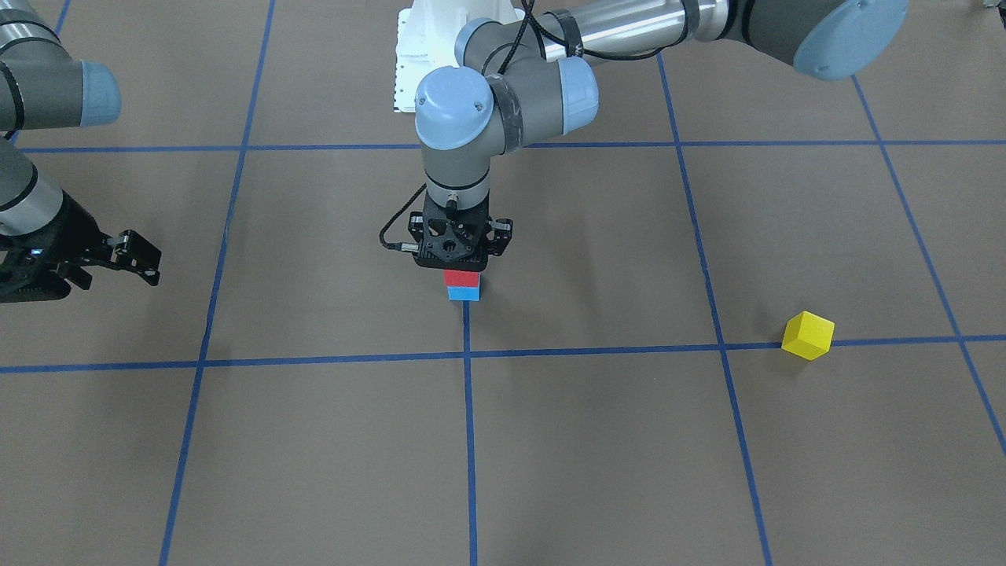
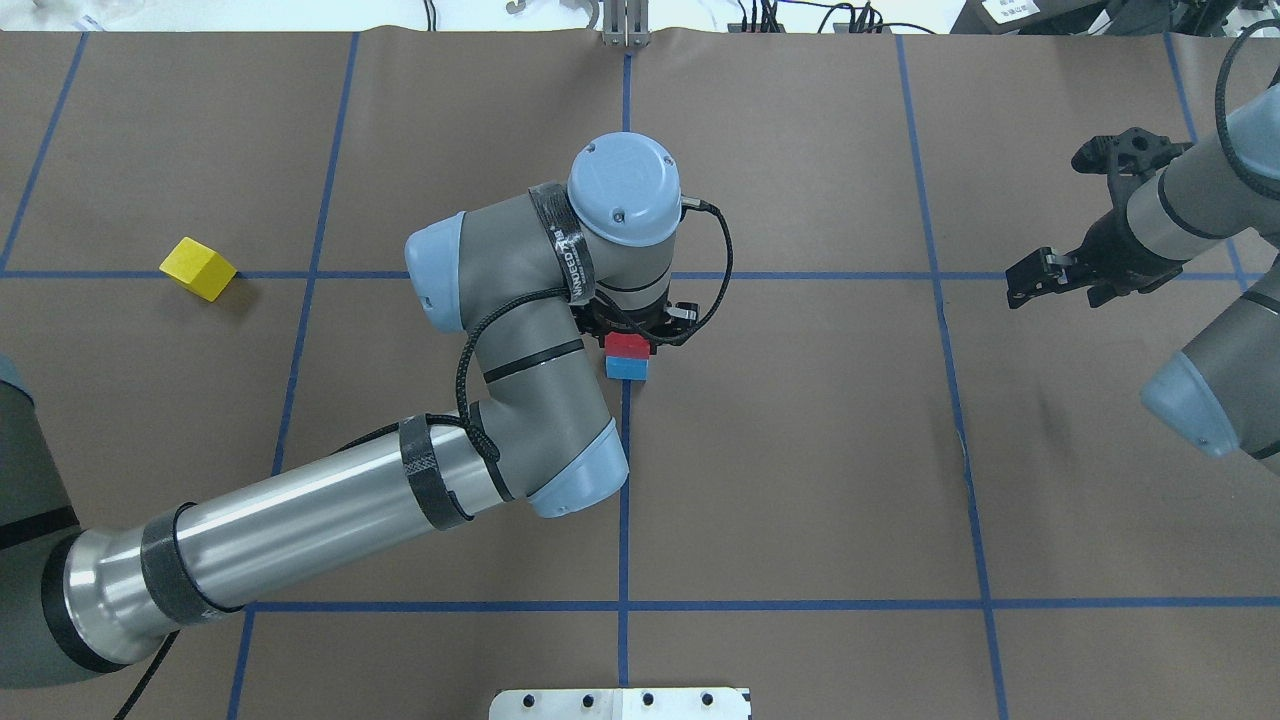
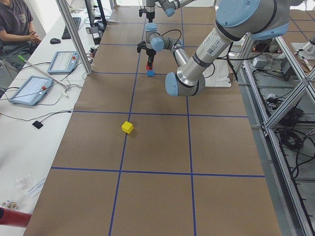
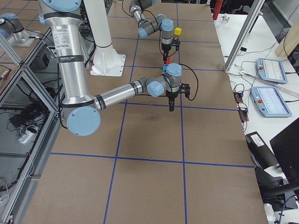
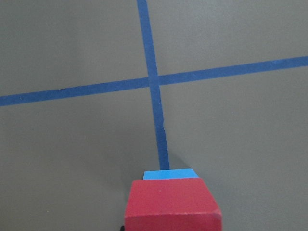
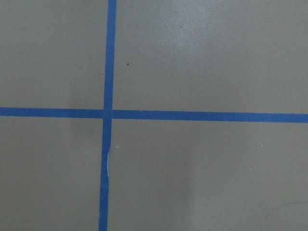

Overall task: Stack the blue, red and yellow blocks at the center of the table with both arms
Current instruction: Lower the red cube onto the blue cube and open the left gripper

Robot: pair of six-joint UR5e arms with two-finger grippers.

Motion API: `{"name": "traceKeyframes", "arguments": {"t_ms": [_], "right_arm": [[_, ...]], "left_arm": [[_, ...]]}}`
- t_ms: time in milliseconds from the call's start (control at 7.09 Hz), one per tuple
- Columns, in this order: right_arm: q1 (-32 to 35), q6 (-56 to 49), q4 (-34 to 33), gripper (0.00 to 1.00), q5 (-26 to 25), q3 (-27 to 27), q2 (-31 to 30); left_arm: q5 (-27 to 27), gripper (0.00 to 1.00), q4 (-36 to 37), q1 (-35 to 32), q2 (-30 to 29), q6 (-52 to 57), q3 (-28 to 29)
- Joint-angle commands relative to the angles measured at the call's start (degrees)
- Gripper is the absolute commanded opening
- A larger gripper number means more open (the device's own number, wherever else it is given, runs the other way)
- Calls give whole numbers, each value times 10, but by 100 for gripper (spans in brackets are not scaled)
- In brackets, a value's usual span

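Front view: the left gripper (image 1: 461, 263) sits right on top of the red block (image 1: 461, 278), which rests on the blue block (image 1: 463, 294) in the middle of the table (image 1: 314, 456). It is still squeezing and has not let go. The yellow block (image 1: 808, 335) lies well apart at three o'clock. The right gripper (image 1: 118, 263) hangs at nine o'clock, fingers spread, holding nothing. Overhead view: the wrist hides the left fingers. Left wrist view: a thin strip of blue shows past red at twelve o'clock. I think it should let go softly and lift straight up, so nothing tips.

Robotics lab: tape-gridded table (image 3: 147, 196); teach pendants (image 3: 28, 90); aluminium post (image 3: 74, 34)
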Motion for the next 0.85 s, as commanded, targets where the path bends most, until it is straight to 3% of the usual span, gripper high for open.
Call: {"name": "traceKeyframes", "arguments": {"t_ms": [0,705], "right_arm": [[0,0,0,100,0,-2,0],[0,0,1,100,0,-2,0]], "left_arm": [[1,0,1,0,-1,-1,2],[1,0,-11,-1,-1,-40,7]]}}
